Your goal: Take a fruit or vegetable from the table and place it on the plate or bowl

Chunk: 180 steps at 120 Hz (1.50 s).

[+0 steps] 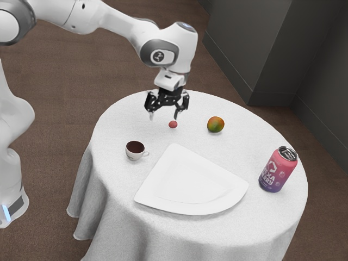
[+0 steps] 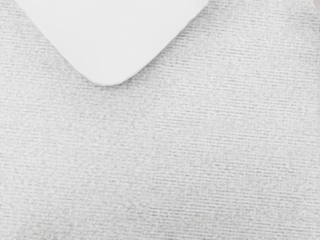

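White-clothed tabletop (image 1: pixel 119 125) holds a small red fruit (image 1: pixel 173 124), lying apart from the plate (image 1: pixel 190 182). End effector (image 1: pixel 165 113) hangs wide open and empty; fruit sits just below it, toward the exterior view's right.

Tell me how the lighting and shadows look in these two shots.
Exterior view: soft even light, faint shadows under the cup and can, white plate barely stands out from the tablecloth. Wrist view: flat light, plate corner casts a thin shadow.

Exterior camera high beside the table (image 1: pixel 109 179); wrist camera close overhead; shared plate (image 1: pixel 190 182) (image 2: pixel 115 35) corner.
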Each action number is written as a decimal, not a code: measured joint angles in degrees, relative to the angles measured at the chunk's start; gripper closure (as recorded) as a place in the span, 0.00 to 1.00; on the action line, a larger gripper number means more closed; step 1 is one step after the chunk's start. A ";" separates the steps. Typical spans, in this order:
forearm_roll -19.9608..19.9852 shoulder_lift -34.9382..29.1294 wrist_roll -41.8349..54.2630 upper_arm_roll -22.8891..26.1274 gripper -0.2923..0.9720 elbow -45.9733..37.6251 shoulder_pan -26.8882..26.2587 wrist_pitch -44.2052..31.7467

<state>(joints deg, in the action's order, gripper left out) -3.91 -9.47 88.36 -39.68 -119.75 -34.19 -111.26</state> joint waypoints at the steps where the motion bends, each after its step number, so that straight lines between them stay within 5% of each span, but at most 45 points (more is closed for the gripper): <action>1: 0.00 0.00 -0.01 0.02 0.23 -0.02 -0.06 -0.03; 180: -1.35 3.00 -1.37 -6.11 0.23 -1.10 1.15 -8.15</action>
<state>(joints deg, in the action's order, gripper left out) -5.26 -6.47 86.99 -45.79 -120.86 -33.04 -119.41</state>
